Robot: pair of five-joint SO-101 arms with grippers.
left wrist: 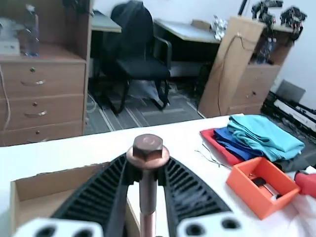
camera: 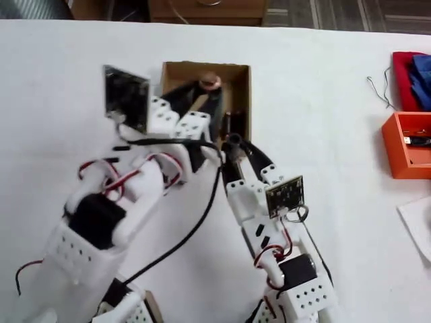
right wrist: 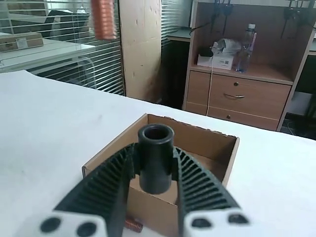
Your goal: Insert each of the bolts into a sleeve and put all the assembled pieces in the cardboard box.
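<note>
While clamping bolt (left wrist: 147,148) in left hand (left wrist: 144,165) over cardboard box (right wrist: 207,140), sleeve (right wrist: 156,165) upright in right hand (right wrist: 155,150) at its edge, yet to join them. Next, seemingly: line bolt over sleeve mouth, lower.

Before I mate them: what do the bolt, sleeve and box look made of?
The bolt looks metal, perhaps copper-plated steel: reddish-brown sheen on hex head and shank. The sleeve is matte black, plastic or blackened metal; no glint, so I can't tell. The cardboard box is plain brown cardboard, dull, with raw cut edges.
</note>
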